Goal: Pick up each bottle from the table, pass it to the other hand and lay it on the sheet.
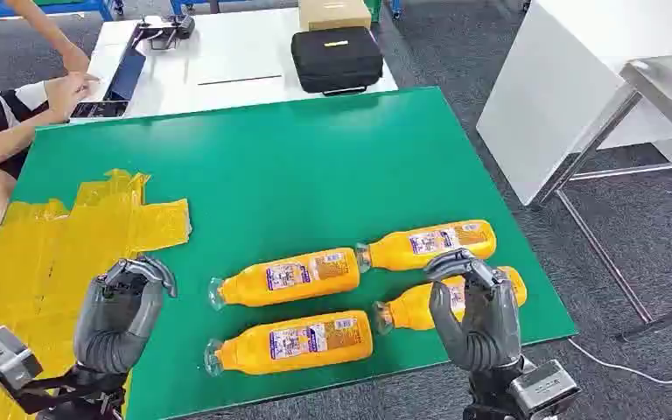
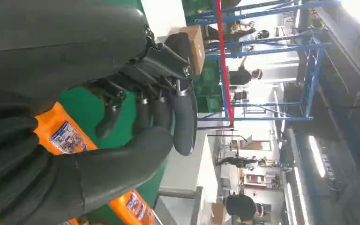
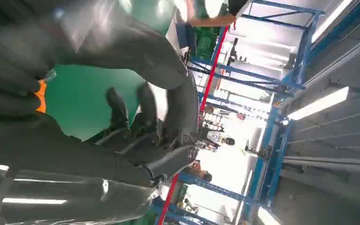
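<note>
A green table [image 1: 297,157] fills the middle of the head view, with a white table [image 1: 227,61] behind it at the far side. A yellow sheet [image 1: 44,254] lies crumpled on the left part of the green table, reaching its near left corner. On the white table sit a black case [image 1: 336,58] and, further back, a cardboard box [image 1: 334,13]. A person [image 1: 0,122] sits at the far left with hands resting at the white table's edge.

Four orange bottles lie on their sides at the near right of the green table, caps pointing left. The far right bottle [image 1: 429,243] lies just beyond the near right bottle [image 1: 411,306]. The far left bottle [image 1: 289,276] lies above the near left bottle [image 1: 290,342], the two close but apart.

The right hand [image 1: 477,306] hovers upright over the near right bottle, covering its middle, fingers curled forward with a gap to the thumb; it does not touch the bottle. In the right wrist view the hand [image 3: 122,117] holds nothing between fingers and thumb.

The left hand [image 1: 122,311] hovers over the right part of the yellow sheet, fingers bent loosely, holding nothing. In the left wrist view this hand [image 2: 122,112] is partly open, with orange bottles visible beyond it.
</note>
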You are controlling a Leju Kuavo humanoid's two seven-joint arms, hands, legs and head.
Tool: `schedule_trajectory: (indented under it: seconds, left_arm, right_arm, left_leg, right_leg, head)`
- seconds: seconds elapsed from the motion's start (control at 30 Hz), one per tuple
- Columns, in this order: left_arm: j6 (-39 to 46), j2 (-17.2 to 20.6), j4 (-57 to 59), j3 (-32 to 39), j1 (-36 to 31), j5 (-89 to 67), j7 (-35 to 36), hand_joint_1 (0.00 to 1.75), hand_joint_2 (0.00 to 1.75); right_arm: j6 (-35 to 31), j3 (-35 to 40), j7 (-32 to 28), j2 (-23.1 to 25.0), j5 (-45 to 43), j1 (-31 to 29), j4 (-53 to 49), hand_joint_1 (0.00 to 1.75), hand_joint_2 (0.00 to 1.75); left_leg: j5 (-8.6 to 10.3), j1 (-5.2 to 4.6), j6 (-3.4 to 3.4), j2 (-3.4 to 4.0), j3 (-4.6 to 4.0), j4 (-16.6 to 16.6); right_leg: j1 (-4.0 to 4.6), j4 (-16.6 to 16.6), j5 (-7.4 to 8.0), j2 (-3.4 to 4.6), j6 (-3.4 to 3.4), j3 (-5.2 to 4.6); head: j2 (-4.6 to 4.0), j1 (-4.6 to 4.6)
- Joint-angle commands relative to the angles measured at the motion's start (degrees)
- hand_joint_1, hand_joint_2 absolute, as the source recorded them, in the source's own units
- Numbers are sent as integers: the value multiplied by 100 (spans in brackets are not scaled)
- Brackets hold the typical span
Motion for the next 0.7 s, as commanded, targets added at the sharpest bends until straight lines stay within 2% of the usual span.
schedule_trajectory:
  seconds: [0.03,0.27,0.3,0.37,0.4,0.43,0.47,0.57,0.67,0.7]
  left_arm:
    - [1209,-178,656,-509,-643,-1144,-405,175,175]
    - [1383,-80,684,-650,-702,-1097,-393,175,175]
    - [1479,-1,649,-703,-692,-1041,-384,175,175]
    - [1557,54,632,-712,-656,-1011,-377,175,175]
    - [1589,58,623,-701,-637,-1004,-376,175,175]
    - [1640,63,611,-684,-609,-1002,-381,131,175]
    - [1678,63,607,-680,-593,-1022,-391,0,175]
    - [1722,85,608,-659,-527,-1040,-385,0,175]
    - [1656,82,620,-640,-498,-1010,-360,0,175]
    - [1639,82,628,-640,-496,-1009,-354,0,175]
  right_arm:
    - [-623,292,406,211,135,-433,945,175,175]
    - [-783,414,359,109,77,-477,974,175,175]
    - [-940,424,428,55,159,-456,918,175,175]
    - [-1179,389,580,-97,599,-355,853,175,175]
    - [-1263,354,598,-113,758,-314,811,141,175]
    - [-1441,274,521,-113,973,-238,763,0,175]
    - [-1456,267,593,-161,1126,-207,753,0,175]
    - [-1417,94,1014,-368,2195,-26,516,0,175]
    - [-1202,-81,1359,-593,2866,67,340,0,175]
    - [-1100,-148,1457,-665,3000,106,283,0,175]
  left_leg:
    - [-6,4,-8,-10,35,-10]
    - [-8,4,-8,-3,37,-10]
    - [-3,1,-5,-6,25,-9]
    - [-14,2,-10,-9,52,-13]
    - [-6,2,-6,-8,31,-10]
    - [-13,2,-9,-11,48,-12]
    - [-8,1,-7,-11,34,-11]
    - [-17,1,-9,-12,51,-10]
    - [-8,-2,-6,-10,22,-7]
    - [-14,-1,-8,-13,37,-7]
  right_leg:
    - [1,-15,-8,10,-12,41]
    - [1,-15,-6,18,-10,41]
    - [0,-11,-2,11,-6,28]
    - [-1,-17,-14,17,-13,58]
    - [0,-13,-6,9,-8,36]
    - [-1,-15,-15,12,-11,54]
    - [-1,-12,-10,7,-8,39]
    - [-1,-14,-19,12,-12,57]
    - [-4,-7,-10,5,-7,25]
    - [-4,-9,-17,8,-10,43]
  head:
    - [-2,0]
    - [-2,0]
    - [-2,2]
    - [-2,2]
    - [-2,0]
    - [-2,2]
    - [-2,0]
    - [-2,0]
    - [-2,0]
    - [-2,0]
